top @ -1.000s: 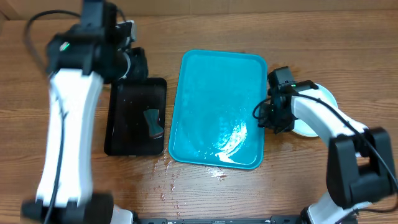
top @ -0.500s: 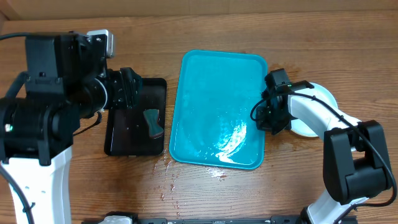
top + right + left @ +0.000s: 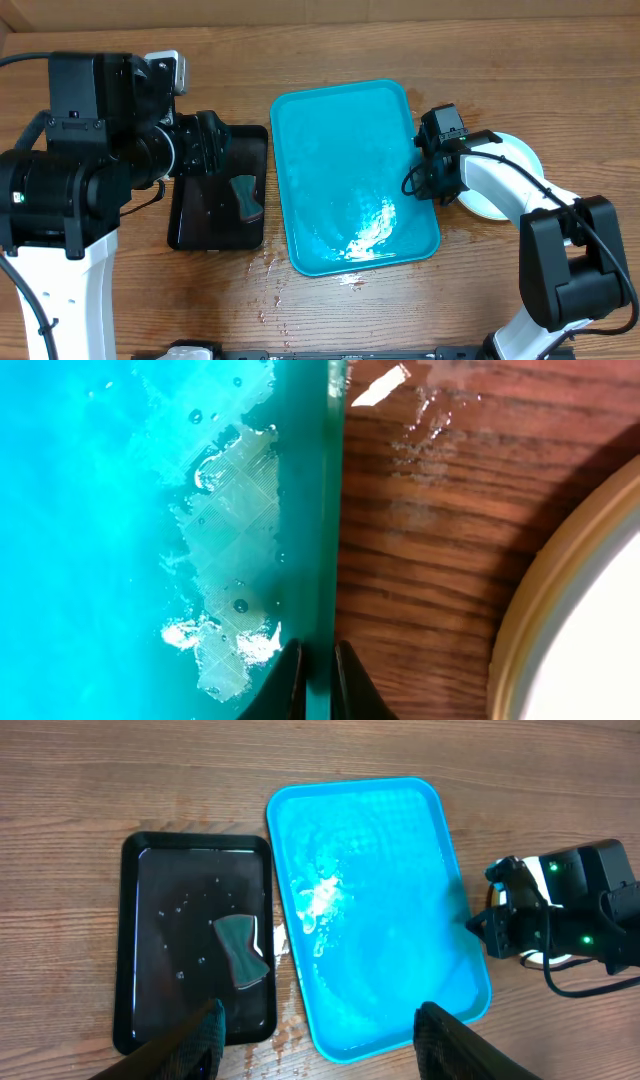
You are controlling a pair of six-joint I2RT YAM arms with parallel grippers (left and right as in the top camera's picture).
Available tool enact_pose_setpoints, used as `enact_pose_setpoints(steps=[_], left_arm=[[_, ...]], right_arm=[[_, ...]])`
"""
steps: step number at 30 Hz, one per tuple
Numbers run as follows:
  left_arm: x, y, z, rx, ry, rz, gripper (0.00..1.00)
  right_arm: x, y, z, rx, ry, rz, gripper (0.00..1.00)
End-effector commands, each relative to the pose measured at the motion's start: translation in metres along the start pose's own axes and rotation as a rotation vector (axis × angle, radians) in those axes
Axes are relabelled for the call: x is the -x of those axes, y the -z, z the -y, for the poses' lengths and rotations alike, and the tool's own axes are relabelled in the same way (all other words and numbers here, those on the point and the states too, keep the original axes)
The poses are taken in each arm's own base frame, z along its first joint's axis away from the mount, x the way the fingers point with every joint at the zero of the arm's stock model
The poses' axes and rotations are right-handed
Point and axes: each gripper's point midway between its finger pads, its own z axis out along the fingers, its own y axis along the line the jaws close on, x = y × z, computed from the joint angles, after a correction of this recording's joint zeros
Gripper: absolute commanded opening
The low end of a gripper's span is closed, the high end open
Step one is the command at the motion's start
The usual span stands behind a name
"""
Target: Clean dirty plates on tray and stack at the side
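The turquoise tray (image 3: pixel 340 170) lies wet and bare in the middle of the table, now skewed, its near end swung right. It also shows in the left wrist view (image 3: pixel 380 910) and the right wrist view (image 3: pixel 150 510). My right gripper (image 3: pixel 432 183) is shut on the tray's right rim (image 3: pixel 318 678). The plates (image 3: pixel 500 175) sit stacked right of the tray, partly hidden by the right arm; a pale yellow-green rim shows in the right wrist view (image 3: pixel 560 590). My left gripper (image 3: pixel 320 1035) is open and empty, high above the table.
A black tray (image 3: pixel 218 190) holding water and a dark sponge (image 3: pixel 246 197) lies left of the turquoise tray. Water drops (image 3: pixel 345 278) lie on the wood near the front edge. A cardboard wall runs along the back.
My right gripper has pulled the tray's right rim, turning the tray so its near end swings right. The left arm rose and drew back earlier, then held still.
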Motion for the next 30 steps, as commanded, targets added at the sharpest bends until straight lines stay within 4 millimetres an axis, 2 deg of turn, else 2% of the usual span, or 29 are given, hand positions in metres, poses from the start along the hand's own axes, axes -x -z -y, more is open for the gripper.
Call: enact_pose_setpoints(steps=[1, 5, 9, 16, 19, 21, 25, 26, 28, 30], left_arm=[[-0.003, -0.001, 0.004, -0.017, -0.014, -0.009, 0.62], [-0.005, -0.001, 0.003, -0.016, -0.012, -0.019, 0.62], [-0.006, -0.001, 0.003, -0.016, -0.011, -0.021, 0.62], [-0.009, -0.001, 0.002, -0.013, -0.008, -0.036, 0.63], [-0.012, -0.001, 0.002, -0.011, -0.005, -0.047, 0.62], [-0.013, 0.0, 0.002, -0.01, -0.004, -0.051, 0.63], [-0.013, 0.0, 0.002, -0.01, -0.005, -0.05, 0.63], [-0.013, 0.0, 0.002, -0.01, -0.004, -0.051, 0.64], [-0.012, -0.001, 0.002, -0.01, -0.005, -0.049, 0.67], [-0.011, -0.001, 0.002, -0.011, -0.007, -0.042, 0.68]], right_arm=[[-0.014, -0.005, 0.005, -0.031, 0.065, -0.06, 0.04], [-0.034, -0.003, 0.004, -0.031, -0.229, -0.139, 0.04], [-0.041, -0.002, -0.015, 0.06, -0.378, -0.187, 0.04], [-0.044, 0.0, -0.021, 0.091, -0.41, -0.21, 0.04], [-0.048, 0.003, -0.035, 0.17, -0.421, -0.248, 0.04], [-0.046, 0.002, -0.033, 0.159, -0.42, -0.235, 0.04], [-0.034, 0.0, -0.015, 0.079, -0.403, -0.169, 0.04], [-0.029, 0.0, -0.014, 0.08, -0.358, -0.148, 0.09], [-0.018, 0.007, -0.014, 0.093, -0.208, -0.105, 0.33], [-0.014, 0.01, -0.006, 0.055, -0.163, -0.083, 0.34]])
